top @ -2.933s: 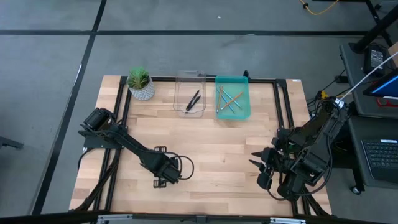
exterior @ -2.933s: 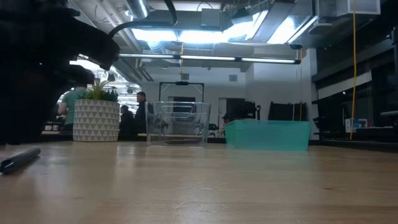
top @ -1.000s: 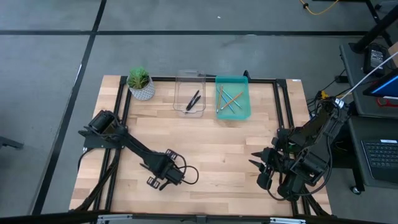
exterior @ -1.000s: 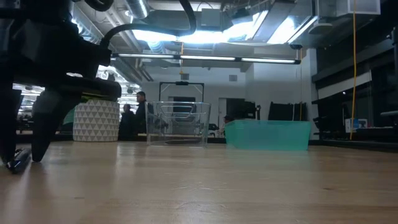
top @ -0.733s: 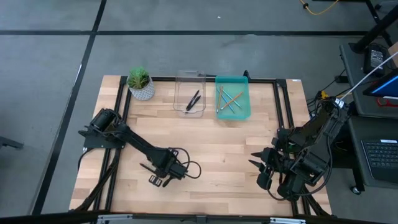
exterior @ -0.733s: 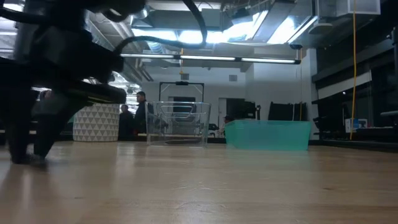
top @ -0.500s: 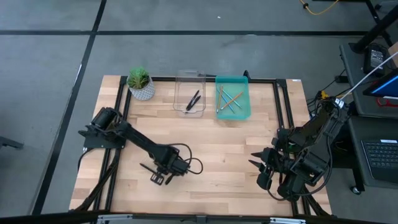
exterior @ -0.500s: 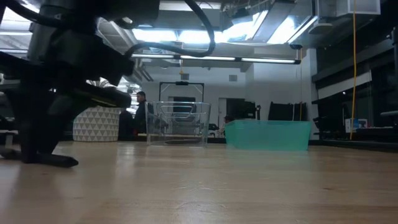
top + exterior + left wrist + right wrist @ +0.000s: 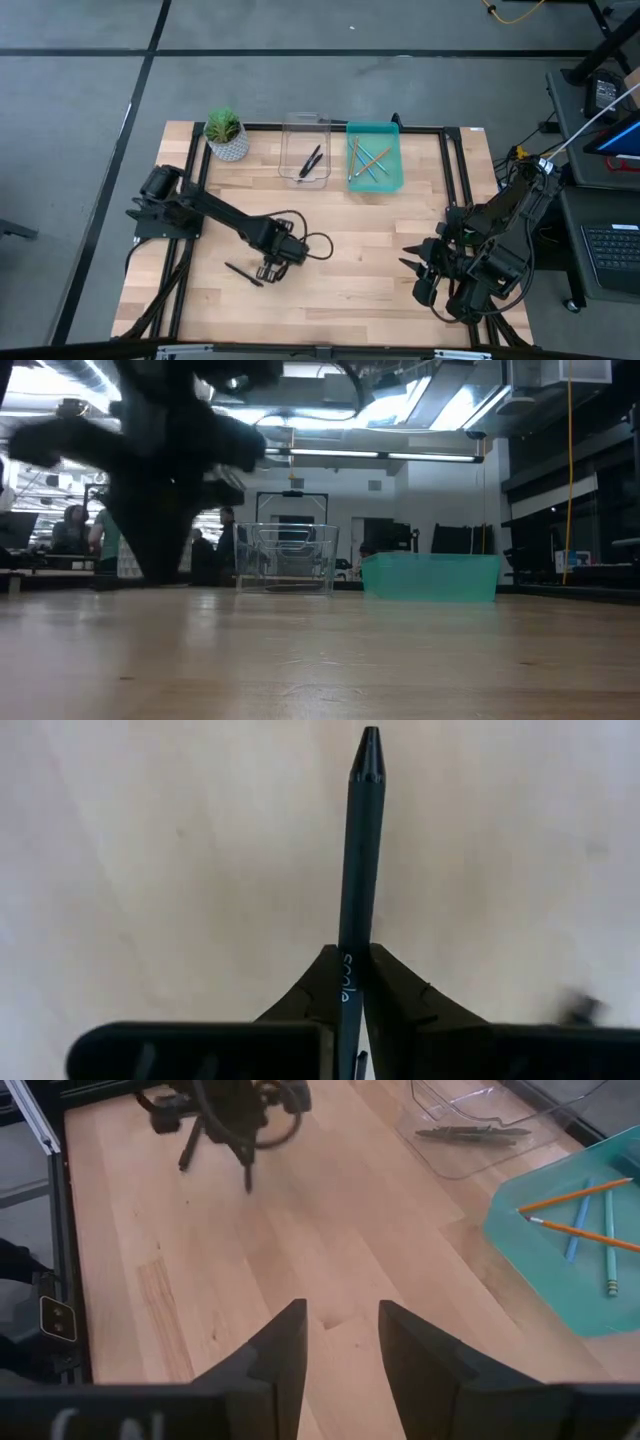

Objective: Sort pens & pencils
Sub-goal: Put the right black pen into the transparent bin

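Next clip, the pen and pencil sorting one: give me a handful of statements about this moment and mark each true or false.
1. The left gripper is shut on a black pen. True.
2. The teal tray holds black pens. False: it holds orange and light blue pencils.
3. The right gripper is holding a pencil. False: its fingers stand apart with nothing between them, near the table's right edge.
4. The clear bin sits between the potted plant and the teal tray. True.
5. The clear bin is empty. False: black pens lie in it.
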Action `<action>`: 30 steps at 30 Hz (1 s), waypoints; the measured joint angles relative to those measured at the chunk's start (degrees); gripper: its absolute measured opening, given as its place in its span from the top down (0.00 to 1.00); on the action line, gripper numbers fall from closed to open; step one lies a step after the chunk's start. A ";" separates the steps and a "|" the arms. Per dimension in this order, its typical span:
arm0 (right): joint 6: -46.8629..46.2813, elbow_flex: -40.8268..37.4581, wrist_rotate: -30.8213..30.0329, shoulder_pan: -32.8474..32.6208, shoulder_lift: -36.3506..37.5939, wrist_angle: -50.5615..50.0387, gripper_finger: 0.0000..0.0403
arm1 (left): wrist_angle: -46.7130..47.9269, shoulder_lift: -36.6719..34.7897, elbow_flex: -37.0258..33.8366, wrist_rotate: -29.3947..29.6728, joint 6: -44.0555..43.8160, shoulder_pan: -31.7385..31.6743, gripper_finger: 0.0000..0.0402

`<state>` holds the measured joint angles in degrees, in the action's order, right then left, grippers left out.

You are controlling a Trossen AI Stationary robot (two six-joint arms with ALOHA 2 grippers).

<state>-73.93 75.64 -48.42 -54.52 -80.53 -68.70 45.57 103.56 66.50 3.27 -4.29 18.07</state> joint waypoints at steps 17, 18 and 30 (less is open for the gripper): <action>0.75 -0.02 0.02 0.00 -0.04 0.05 0.68 | -14.23 -21.24 0.18 6.56 -6.41 -17.86 0.96; 0.76 -0.02 0.02 -0.01 -0.04 0.00 0.68 | -16.47 -21.81 0.20 6.88 -7.70 -20.08 0.96; 0.92 0.00 -0.96 0.04 -0.02 0.00 0.68 | -24.23 -15.60 0.22 3.16 -20.78 -43.93 0.96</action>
<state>-73.01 75.64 -49.39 -54.48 -80.55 -68.71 21.34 87.96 66.72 6.43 -25.06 -25.86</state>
